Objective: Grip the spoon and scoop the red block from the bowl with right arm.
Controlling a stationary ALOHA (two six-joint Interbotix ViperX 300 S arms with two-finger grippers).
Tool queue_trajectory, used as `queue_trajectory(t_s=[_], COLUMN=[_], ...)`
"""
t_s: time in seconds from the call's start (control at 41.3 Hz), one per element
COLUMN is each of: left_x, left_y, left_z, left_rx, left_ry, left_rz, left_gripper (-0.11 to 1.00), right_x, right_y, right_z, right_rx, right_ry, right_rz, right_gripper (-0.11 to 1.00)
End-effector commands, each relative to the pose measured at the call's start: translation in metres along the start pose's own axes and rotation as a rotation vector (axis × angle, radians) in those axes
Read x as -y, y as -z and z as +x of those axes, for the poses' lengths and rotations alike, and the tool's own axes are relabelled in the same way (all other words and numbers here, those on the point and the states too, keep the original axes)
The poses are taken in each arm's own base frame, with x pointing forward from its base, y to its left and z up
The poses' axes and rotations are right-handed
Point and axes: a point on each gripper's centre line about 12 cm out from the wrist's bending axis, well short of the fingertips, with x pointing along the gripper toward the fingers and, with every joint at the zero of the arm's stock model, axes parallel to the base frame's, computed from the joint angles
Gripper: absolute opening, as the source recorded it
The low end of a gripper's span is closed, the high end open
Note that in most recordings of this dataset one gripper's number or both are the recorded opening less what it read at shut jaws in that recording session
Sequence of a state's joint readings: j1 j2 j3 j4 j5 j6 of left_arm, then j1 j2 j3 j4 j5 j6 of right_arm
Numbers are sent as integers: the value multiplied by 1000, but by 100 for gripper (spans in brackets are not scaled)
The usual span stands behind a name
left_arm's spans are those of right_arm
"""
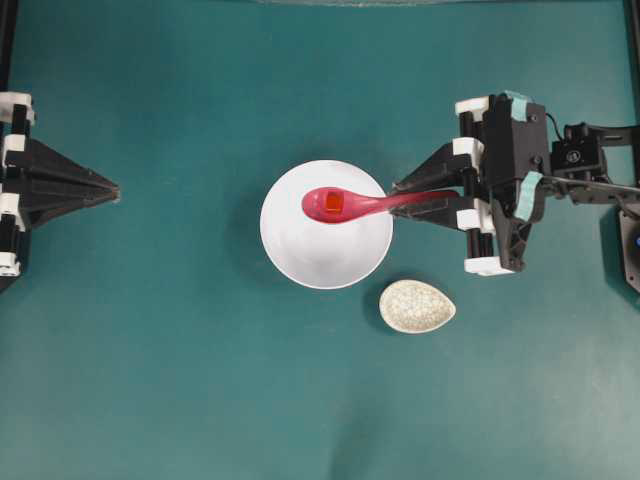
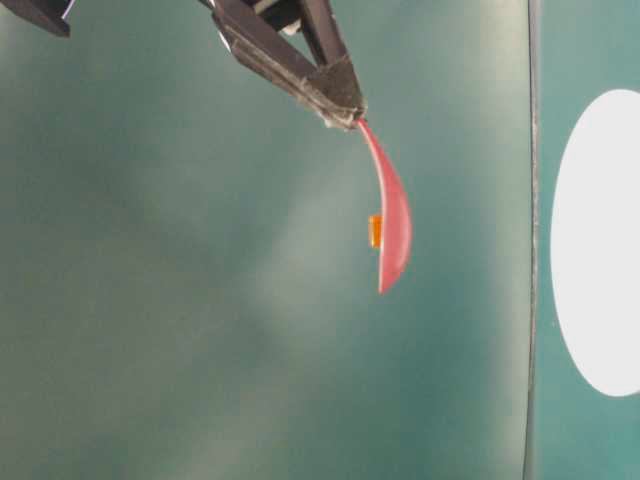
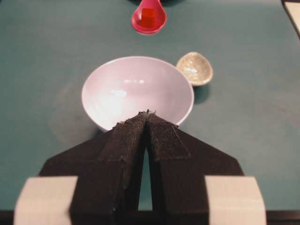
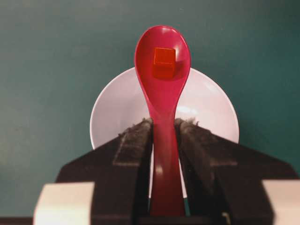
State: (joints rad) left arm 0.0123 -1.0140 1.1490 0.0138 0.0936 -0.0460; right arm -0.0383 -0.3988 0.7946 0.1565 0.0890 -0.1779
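With the red block [image 4: 164, 62] already sitting in the scoop of the spoon [image 4: 162, 93], the main job looks done. Spoon is gripped, block is out of the bowl [image 1: 300, 255]. The left wrist view shows the bowl's inside bare white, nothing left in it. What remains, as far as I can judge, is just holding steady or setting the load down somewhere; the task names no drop spot.

Right claw [image 4: 164, 129] is clamped on the spoon's handle, a finger on each side of it, gripping about mid-handle. Scoop faces up, roughly level, block resting in the middle of it and not sliding. From overhead the scoop hangs over the bowl's upper half, handle running out past the bowl's right rim to the claw. The left wrist view has the spoon raised clear above the bowl, not touching it. The right arm [image 1: 520, 160] reaches in from the bowl's right side.

Left claw [image 1: 110, 190] sits well to the left of the bowl, tips together, holding nothing, pointing at the bowl. A small speckled dish [image 1: 417, 305] lies on the table [image 1: 150, 380] just beside the bowl, lower right, empty.
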Motion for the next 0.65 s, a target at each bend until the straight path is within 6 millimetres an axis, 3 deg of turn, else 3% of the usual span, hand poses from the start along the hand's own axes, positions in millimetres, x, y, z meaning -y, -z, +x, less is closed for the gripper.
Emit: queue_trajectory(t_s=[0.0, 0.63], left_x=[0, 0], left_y=[-7, -6], left_z=[1, 2], left_rx=[14, 12], left_ry=[-1, -1], left_rz=[-2, -2], left_gripper=[0, 0], right_x=[-1, -1], right_y=[-13, -12], right_z=[-5, -5], right_rx=[41, 40], right_ry=[-1, -1], right_rz=[-3, -5], right_gripper=[25, 25])
